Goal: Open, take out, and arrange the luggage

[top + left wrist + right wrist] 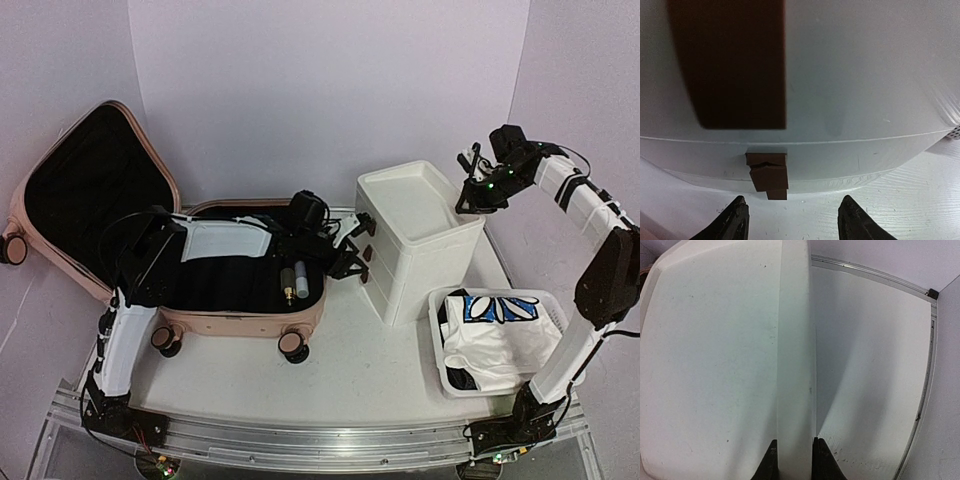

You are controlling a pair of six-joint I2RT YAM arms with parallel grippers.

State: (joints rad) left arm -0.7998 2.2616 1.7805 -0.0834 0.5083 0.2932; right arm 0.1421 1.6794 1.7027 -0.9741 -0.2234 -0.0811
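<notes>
- Your luggage [200, 300] lies open on the left side of the table [360, 350]. Its lid stands up at the left. On the black lining you can see two small tubes [294, 282]. Three wheels show.
- One white drawer unit [420, 250] stands just right of the luggage. Its top tray holds nothing you can see.
- One white basket [545, 300] sits by the right table edge, holding a white-and-blue cloth [495, 325].
- You have bare table along the front.
- Your left fingers [350, 262] are apart at the brown handles [767, 177], holding nothing.
- Your right fingers [470, 198] are clamped on the drawer unit's top rim.
</notes>
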